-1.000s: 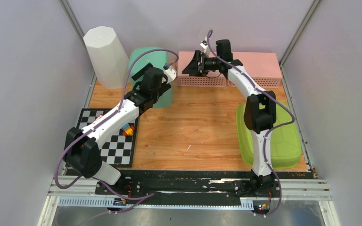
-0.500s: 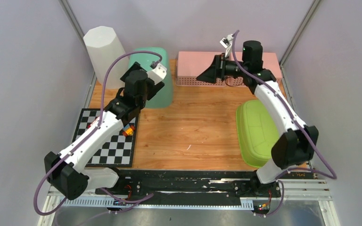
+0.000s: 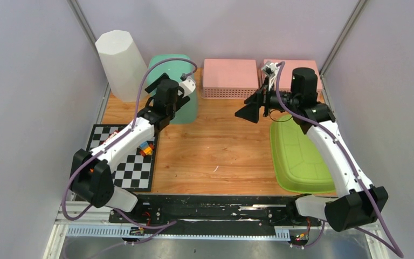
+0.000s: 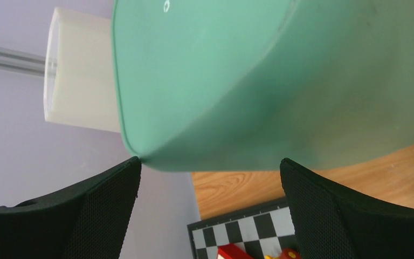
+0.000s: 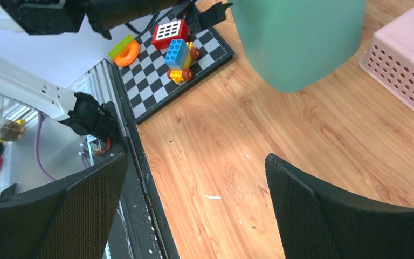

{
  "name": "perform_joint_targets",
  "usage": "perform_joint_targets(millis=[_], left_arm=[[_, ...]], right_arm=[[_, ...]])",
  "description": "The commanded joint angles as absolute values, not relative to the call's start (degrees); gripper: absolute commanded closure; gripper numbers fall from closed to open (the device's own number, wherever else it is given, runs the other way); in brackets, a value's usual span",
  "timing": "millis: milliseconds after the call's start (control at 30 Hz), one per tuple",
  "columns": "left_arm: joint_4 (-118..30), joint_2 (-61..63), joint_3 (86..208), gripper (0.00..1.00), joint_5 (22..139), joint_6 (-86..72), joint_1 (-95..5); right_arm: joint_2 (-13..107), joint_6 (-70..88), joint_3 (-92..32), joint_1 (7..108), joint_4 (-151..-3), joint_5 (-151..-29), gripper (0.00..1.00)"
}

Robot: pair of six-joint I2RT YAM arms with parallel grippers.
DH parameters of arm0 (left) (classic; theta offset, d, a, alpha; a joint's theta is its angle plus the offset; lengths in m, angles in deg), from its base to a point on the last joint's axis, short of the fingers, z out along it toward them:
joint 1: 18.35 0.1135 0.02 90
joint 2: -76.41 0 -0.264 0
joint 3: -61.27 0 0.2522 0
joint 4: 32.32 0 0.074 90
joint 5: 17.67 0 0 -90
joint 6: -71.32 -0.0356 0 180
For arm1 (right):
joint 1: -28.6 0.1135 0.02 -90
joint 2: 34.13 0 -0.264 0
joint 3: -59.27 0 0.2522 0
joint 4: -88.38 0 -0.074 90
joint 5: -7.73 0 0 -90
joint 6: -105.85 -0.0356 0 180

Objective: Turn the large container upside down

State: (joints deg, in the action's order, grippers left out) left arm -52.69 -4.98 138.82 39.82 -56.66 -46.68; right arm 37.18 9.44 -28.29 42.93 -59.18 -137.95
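Observation:
A large teal container (image 3: pixel 175 81) stands at the back left of the wooden table, and its closed flat end seems to face up. It fills the top of the left wrist view (image 4: pixel 269 75) and shows at the top of the right wrist view (image 5: pixel 296 38). My left gripper (image 3: pixel 167 87) is open right beside it, with the container's lower edge just ahead of the jaws (image 4: pixel 209 167); nothing is held. My right gripper (image 3: pixel 250 110) is open and empty over the table's middle (image 5: pixel 197 162), well apart from the container.
A tall white container (image 3: pixel 119 62) stands left of the teal one. Two pink baskets (image 3: pixel 230 78) line the back. A lime green tub (image 3: pixel 302 154) lies at the right. A checkerboard mat (image 3: pixel 124 162) with toy blocks (image 3: pixel 146 148) lies at the left.
My right arm has drawn back from the pink baskets toward the right and the table's middle. My left gripper has shifted slightly but stays at the teal container.

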Motion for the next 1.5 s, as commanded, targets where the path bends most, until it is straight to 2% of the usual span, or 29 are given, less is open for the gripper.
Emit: perform_joint_targets(millis=[0,500,1133,1467], left_arm=[[-46.35,-8.86,142.58,0.0,38.35,-60.27,-45.93],[-43.27,-19.88,151.54,0.0,36.26,-61.51,-43.8],[-48.1,-30.68,163.95,0.01,34.43,-59.25,-42.43],[-50.97,-28.77,165.17,0.0,35.33,-57.0,-42.43]], right_arm=[[33.76,14.33,-25.79,41.63,-57.73,-137.02,0.0],[31.91,14.9,-23.19,39.79,-59.03,-137.8,0.0],[30.93,14.73,-22.43,38.56,-59.67,-138.37,0.0],[29.7,16.38,-22.53,38.18,-58.92,-136.46,0.0]])
